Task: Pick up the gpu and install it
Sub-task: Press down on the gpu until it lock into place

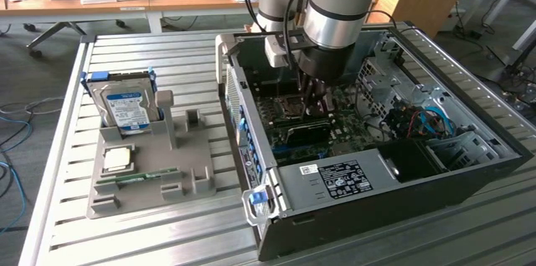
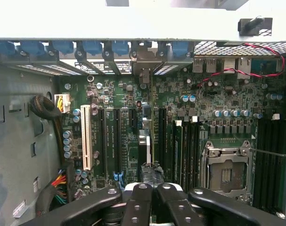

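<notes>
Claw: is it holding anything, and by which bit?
It cannot be told. The claw is shut right at the top edge of the card standing in the computer, but a real pinch isn't clear.

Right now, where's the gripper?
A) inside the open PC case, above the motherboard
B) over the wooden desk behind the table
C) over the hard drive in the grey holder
A: the gripper hangs down inside the open PC case, just above the motherboard, well apart from the hard drive standing in the grey holder on the exterior view's left.
</notes>
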Robot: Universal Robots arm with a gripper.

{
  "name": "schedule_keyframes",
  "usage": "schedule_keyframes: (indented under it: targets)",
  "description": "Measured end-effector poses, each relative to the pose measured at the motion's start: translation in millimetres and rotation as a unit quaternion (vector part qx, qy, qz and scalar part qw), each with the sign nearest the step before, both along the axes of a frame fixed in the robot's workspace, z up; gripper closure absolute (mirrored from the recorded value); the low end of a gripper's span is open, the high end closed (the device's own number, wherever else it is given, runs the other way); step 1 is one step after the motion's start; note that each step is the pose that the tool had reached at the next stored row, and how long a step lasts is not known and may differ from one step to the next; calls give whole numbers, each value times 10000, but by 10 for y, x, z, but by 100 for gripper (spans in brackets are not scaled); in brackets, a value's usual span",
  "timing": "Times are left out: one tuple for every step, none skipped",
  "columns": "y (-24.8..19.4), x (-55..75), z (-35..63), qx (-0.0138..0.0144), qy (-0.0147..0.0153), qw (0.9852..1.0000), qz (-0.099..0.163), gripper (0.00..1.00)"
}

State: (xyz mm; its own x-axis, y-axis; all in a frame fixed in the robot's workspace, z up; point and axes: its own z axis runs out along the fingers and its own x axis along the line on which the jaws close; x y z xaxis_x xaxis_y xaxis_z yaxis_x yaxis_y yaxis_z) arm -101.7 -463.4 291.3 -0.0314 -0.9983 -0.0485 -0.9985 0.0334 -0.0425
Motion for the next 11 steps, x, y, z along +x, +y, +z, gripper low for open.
schedule_keyframes:
  targets:
    - [0,0,0,0,0,10000,0,89]
    - [0,0,0,0,0,10000,0,89]
    - [0,0,0,0,0,10000,0,89]
    - [0,0,0,0,0,10000,0,89]
    - [0,0,0,0,0,10000,0,89]
    - [0,0,0,0,0,10000,0,89]
    - [0,0,0,0,0,10000,0,89]
    - [0,0,0,0,0,10000,0,89]
    - [0,0,0,0,0,10000,0,89]
    - [0,0,0,0,1,10000,0,89]
    - [1,4,-1,1,14,10000,0,89]
